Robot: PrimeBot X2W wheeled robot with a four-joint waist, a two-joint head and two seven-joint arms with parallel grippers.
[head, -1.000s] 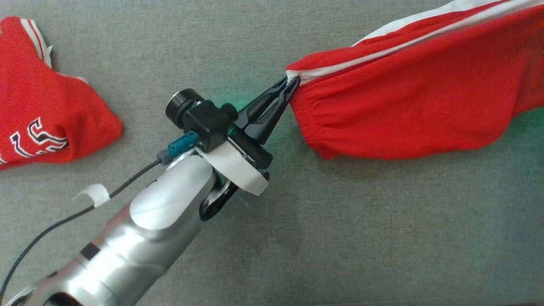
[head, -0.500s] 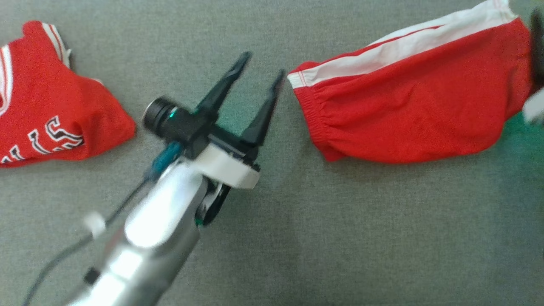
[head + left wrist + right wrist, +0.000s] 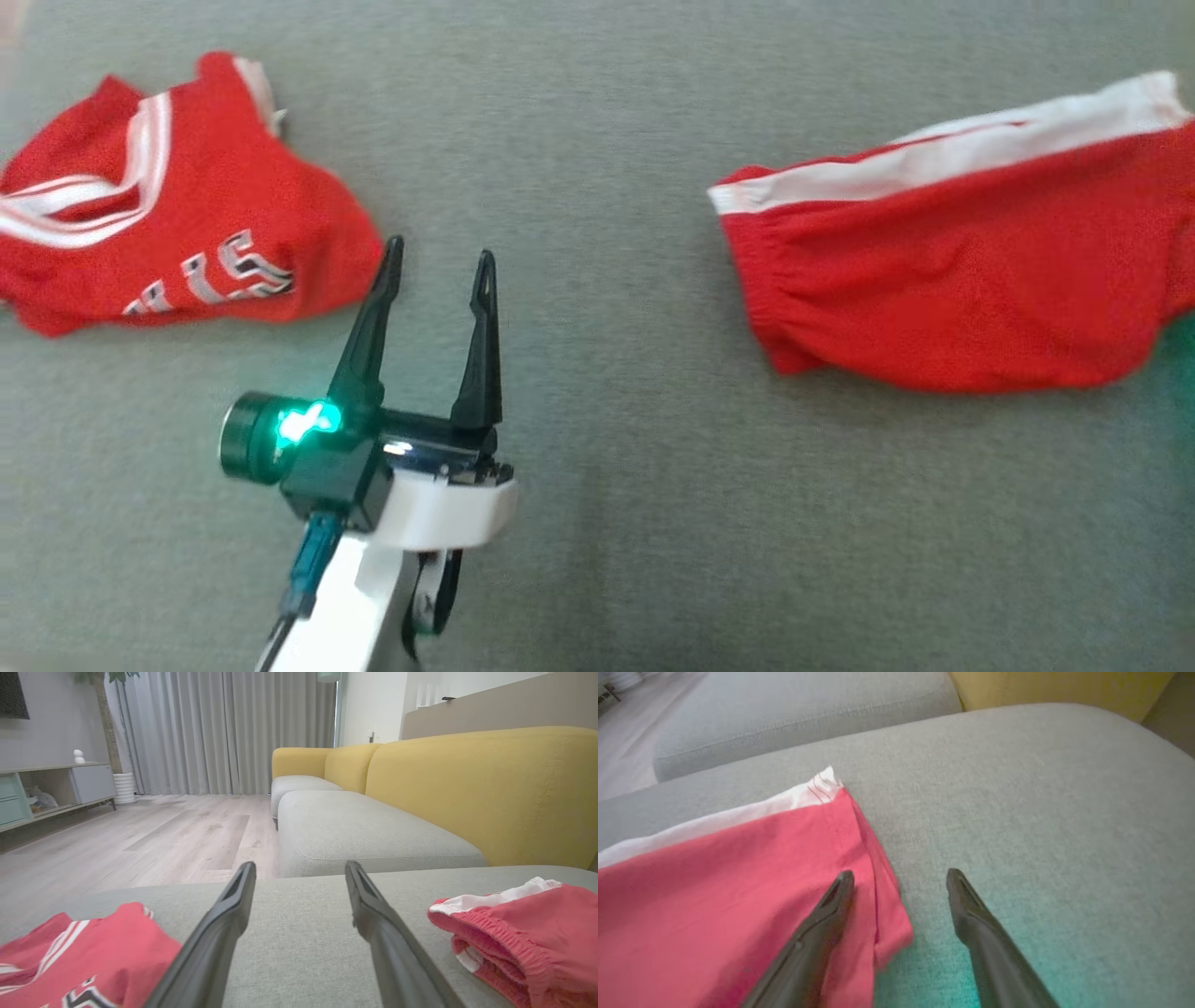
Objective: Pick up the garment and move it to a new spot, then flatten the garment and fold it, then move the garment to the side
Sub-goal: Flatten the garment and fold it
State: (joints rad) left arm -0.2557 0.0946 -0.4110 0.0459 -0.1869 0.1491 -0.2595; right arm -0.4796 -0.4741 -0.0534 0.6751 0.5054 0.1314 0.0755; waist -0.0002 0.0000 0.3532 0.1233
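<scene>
The garment, red shorts (image 3: 952, 289) with a white side stripe and an elastic waistband, lies spread on the grey cushion (image 3: 607, 523) at the right. My left gripper (image 3: 438, 257) stands open to the left of the waistband, well apart from it, with nothing between its fingers. In the left wrist view the open left gripper (image 3: 300, 868) points across the cushion, and the shorts (image 3: 518, 938) lie off to its right. My right gripper (image 3: 900, 875) is open over the far corner of the shorts (image 3: 714, 891). Its left finger hangs above the hem.
A red jersey (image 3: 177, 243) with white trim and lettering lies crumpled at the upper left, close to my left fingertips. A yellow sofa back (image 3: 472, 788) rises behind the cushion. Another grey seat (image 3: 364, 835) and a wooden floor (image 3: 140, 835) lie beyond.
Both grippers have opened and let go of the shorts, which now lie flat. My left gripper has drawn back to the left, towards the jersey. The head camera has also shifted.
</scene>
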